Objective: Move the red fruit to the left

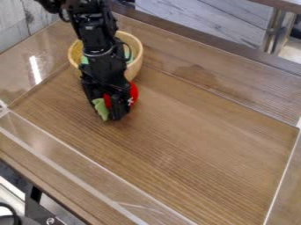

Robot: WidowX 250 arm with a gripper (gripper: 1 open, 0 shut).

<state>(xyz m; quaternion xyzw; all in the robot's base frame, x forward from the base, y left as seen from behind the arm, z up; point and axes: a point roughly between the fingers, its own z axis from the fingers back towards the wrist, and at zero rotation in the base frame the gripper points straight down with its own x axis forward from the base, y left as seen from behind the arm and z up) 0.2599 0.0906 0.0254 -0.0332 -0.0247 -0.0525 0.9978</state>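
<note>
The red fruit (pixel 132 90) is a small red plush with a light green leafy end (pixel 104 109). It lies on the wooden table just in front of the bowl. My gripper (pixel 113 104) points straight down over it, open, with its black fingers (pixel 119 107) lowered on either side of the fruit. The fingers hide most of the fruit's body. I cannot tell whether they touch it.
A pale yellow bowl (pixel 136 58) with a green item (pixel 125 56) inside stands right behind the gripper. Clear low walls (pixel 35 141) border the wooden table (pixel 200 132). A grey bench (pixel 223 26) lies beyond the far edge.
</note>
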